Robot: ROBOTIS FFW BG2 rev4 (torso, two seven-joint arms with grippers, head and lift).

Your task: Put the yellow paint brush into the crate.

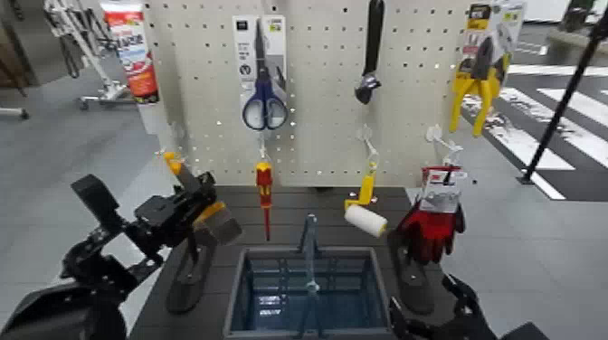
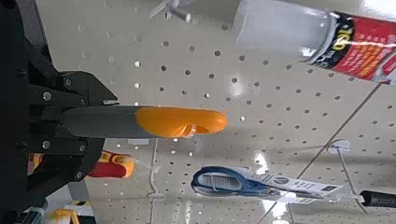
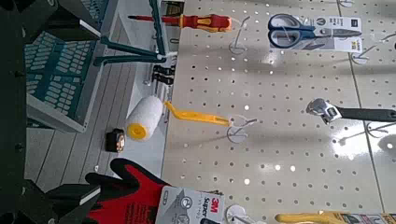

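My left gripper is shut on the yellow paint brush and holds it in the air above the table's left side, left of the crate. The brush's orange-yellow handle tip points up and back; its yellow collar and grey bristles point towards the crate. In the left wrist view the jaws clamp the grey handle, with the orange tip sticking out towards the pegboard. The blue-grey crate with its upright handle bar stands at the table's front centre and also shows in the right wrist view. My right gripper is open and empty, low at the front right.
The pegboard behind holds scissors, a wrench, yellow pliers, a red-and-yellow screwdriver, a paint roller, red gloves and a sealant tube. Dark stands flank the crate.
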